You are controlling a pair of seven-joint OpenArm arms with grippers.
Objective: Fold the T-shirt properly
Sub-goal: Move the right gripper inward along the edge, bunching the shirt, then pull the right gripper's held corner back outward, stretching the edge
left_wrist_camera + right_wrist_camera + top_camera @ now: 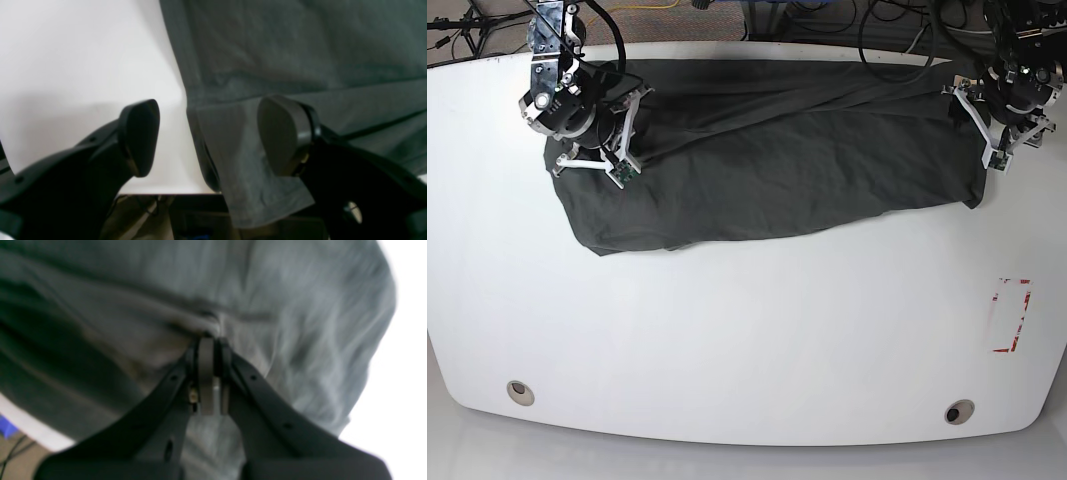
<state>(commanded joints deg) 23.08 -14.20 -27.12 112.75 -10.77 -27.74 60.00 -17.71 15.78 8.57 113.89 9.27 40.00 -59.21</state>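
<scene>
The T-shirt (767,160) lies across the far half of the white counter (747,330), spread wide from side to side but rumpled, with long creases running through the middle and its near edge curving unevenly; it is not yet a tidy fold. I read this as a fold or drag in progress, the cloth bunched toward the far edge of the counter. My right hand (210,340), on the left of the base view, has its fingers pressed together on a pinch of fabric, and the cloth gathers into a small ridge right at the tips, so it has a firm hold of that end. My left hand (206,133), at the opposite end, stands wide apart with nothing between the pads (283,133); a flap of the shirt's edge hangs over the counter lip between and just behind them in the left wrist view. I judge it is placed there to take that corner, so both ends can be lifted together and kept level. A red-outlined mark (1012,315) sits on the counter well apart from the shirt.
</scene>
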